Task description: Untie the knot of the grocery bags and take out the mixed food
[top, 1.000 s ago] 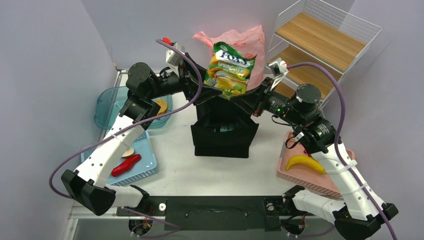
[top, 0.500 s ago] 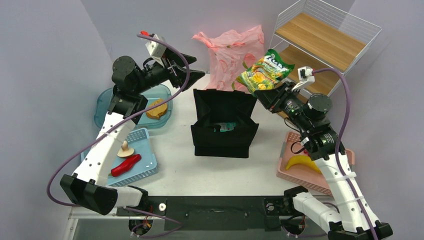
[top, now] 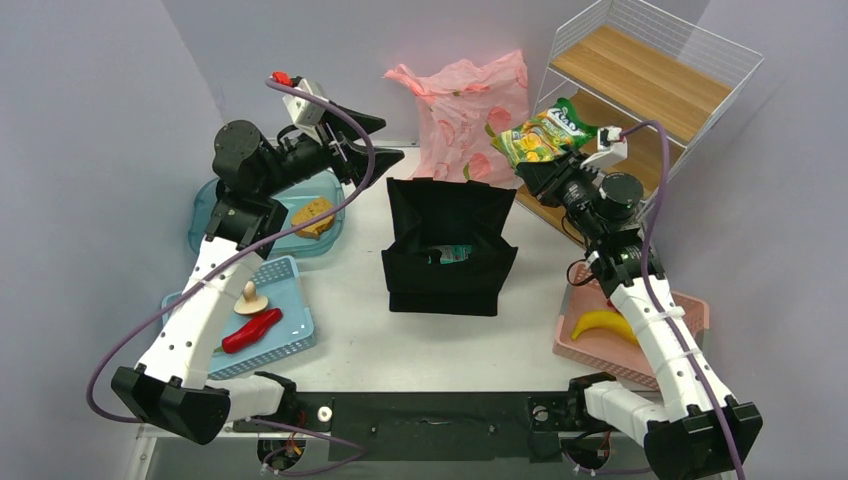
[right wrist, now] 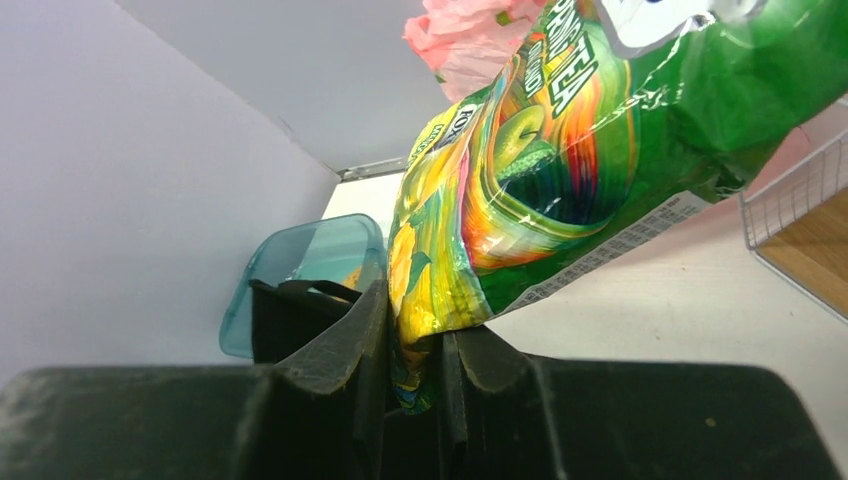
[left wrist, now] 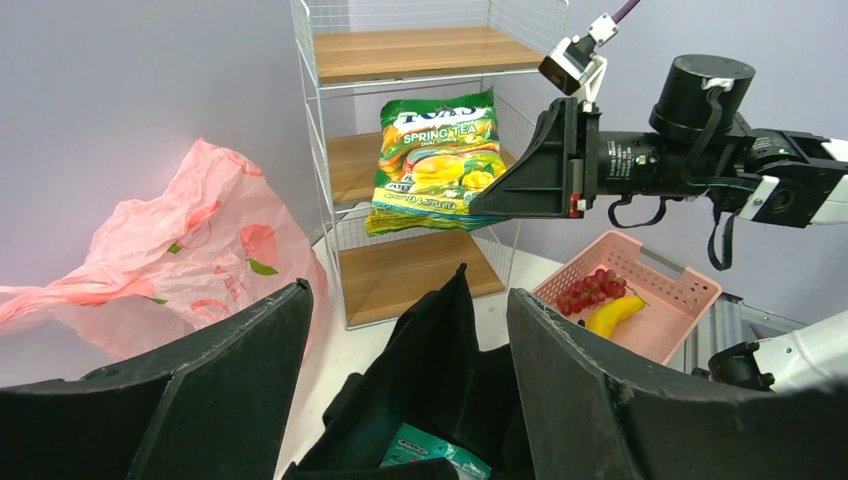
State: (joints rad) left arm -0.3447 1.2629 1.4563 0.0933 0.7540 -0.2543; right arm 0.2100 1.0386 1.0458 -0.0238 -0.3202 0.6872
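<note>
Taking the top view as a clock face centred on the black tote (top: 445,270), which stands open-mouthed in the middle of the tabletop (top: 350,345), the right hand (top: 522,168) is up in the air at about 1 o'clock. Its two fingers are pinched tight on the lower edge of a green snack packet (top: 542,135). The packet hangs clear of the tote, in front of the wire shelf (top: 650,85) that stands at 2 o'clock. The left hand (top: 388,140) is raised at 11 o'clock with its fingers spread wide and nothing between them, pointing toward the tote's rim. The pink grocery bag (top: 465,110) sits crumpled at 12 o'clock against the back wall, just behind the tote; whether its mouth is tied cannot be told from here. A teal packet (top: 452,255) lies inside the tote. At 8 o'clock a blue basket (top: 290,345) holds a mushroom (top: 248,297) and a red chilli (top: 252,330). At 10 o'clock a teal tub (top: 212,210) holds a brown piece (top: 313,215). At 4 o'clock a pink basket (top: 690,310) holds a banana (top: 603,323) and a red fruit cluster (left wrist: 588,290).
</note>
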